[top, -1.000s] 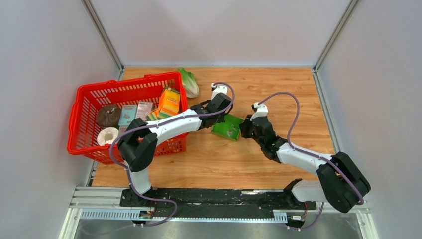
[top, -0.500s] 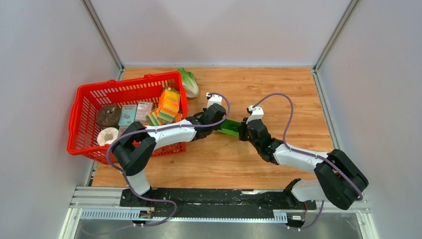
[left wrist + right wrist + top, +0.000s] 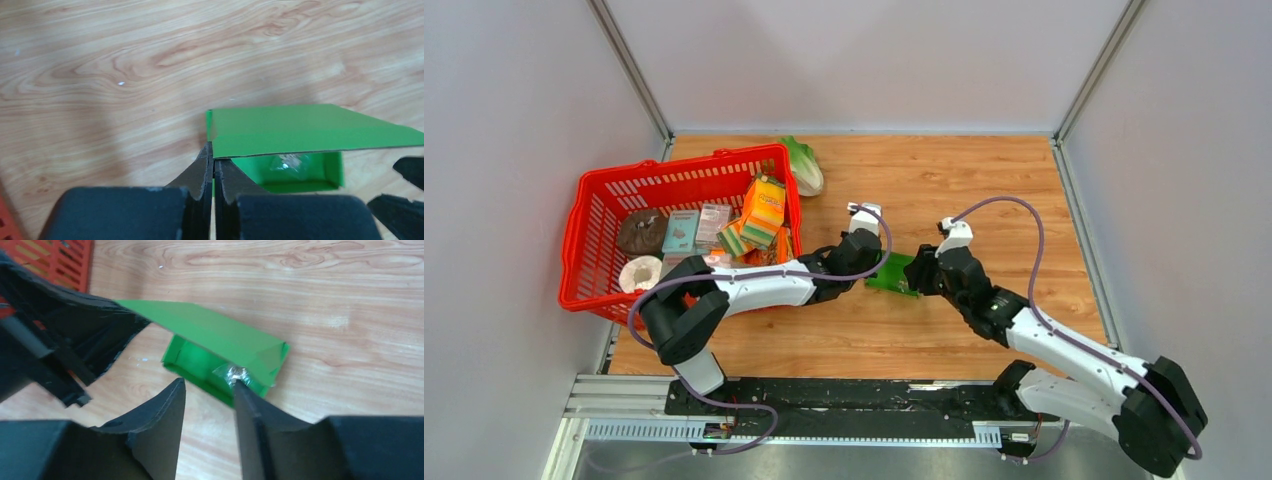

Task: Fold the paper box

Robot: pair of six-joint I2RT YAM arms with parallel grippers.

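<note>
The paper box (image 3: 892, 272) is bright green card and lies on the wooden table between my two grippers, its lid flap raised over an open tray. My left gripper (image 3: 865, 266) is shut on the box's left edge; in the left wrist view its jaws (image 3: 210, 151) pinch the raised lid's free corner, above the tray (image 3: 300, 175). My right gripper (image 3: 209, 385) stands open at the box's other end (image 3: 220, 340). Its right fingertip (image 3: 239, 387) is above a small shiny crinkled bit (image 3: 234, 373) in the tray. Nothing lies between its fingers.
A red basket (image 3: 684, 163) stands at the left, holding an orange carton (image 3: 764, 205) and several small packs. A pale lettuce (image 3: 804, 165) lies behind it. Grey walls close in the table on three sides.
My right gripper has opened and let go of the box. Both grippers and the box have shifted nearer, and the right arm now stretches out further to the right.
</note>
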